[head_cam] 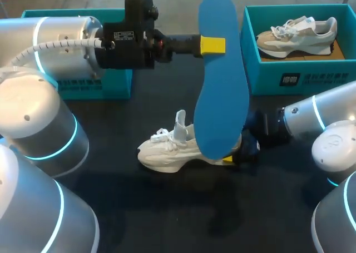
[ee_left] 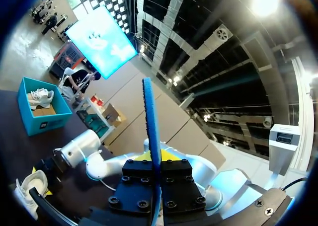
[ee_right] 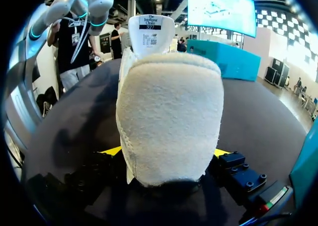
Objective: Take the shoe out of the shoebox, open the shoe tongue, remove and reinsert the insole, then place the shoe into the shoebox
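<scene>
Insole (head_cam: pixel 222 80) hangs nearly upright mid-frame, long axis running top to bottom, with the left jaws clamped on it near its top end. Its lower end is in the air well above the shoe (head_cam: pixel 167 150), so I'd say the way in is down and toe-ward, toward frame left. Right jaws pinch the shoe's heel from both sides at center right, shoe flat on the dark table (head_cam: pixel 139 208) with tongue up, and the shoebox (head_cam: pixel 300 78) is upper right, well apart.
</scene>
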Controlling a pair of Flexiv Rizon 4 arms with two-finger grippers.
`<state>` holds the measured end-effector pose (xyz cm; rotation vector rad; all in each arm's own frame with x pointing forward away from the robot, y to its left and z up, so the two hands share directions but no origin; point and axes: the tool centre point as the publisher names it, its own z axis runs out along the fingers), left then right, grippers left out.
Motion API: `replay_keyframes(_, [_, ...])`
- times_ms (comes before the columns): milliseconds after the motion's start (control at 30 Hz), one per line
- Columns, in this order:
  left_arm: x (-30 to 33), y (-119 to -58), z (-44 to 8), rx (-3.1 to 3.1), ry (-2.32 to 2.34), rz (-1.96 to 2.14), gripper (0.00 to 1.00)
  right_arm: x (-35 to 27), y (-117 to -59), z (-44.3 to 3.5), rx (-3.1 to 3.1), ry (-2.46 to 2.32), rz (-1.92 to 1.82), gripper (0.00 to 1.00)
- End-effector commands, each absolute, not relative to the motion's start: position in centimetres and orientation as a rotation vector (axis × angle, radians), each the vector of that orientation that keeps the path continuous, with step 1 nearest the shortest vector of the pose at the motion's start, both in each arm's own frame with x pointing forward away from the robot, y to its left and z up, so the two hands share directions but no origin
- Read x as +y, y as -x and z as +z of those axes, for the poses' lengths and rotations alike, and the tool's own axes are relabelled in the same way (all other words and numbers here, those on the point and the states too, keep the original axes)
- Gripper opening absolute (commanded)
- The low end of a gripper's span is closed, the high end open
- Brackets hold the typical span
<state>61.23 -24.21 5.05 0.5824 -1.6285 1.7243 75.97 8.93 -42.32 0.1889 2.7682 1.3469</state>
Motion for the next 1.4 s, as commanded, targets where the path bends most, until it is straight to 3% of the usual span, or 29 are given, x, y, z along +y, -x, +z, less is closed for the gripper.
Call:
replay_keyframes(33, [-24.2,-61.1,4.9,-1.625,-0.583,1.728,0.0,8.1,-76.0,-41.1,2.819,-0.19,1.284,1.0])
replay_keyframes(733, [-24.2,-61.1,4.9,-1.625,-0.583,1.728,0.0,7.4,-75.1,-36.1,3.035,-0.21,0.745,1.0])
replay_keyframes(1400, [-24.2,-61.1,4.9,-1.625,-0.583,1.728,0.0,7.9,-74.6,-32.8,3.063,-0.288,0.497,1.0])
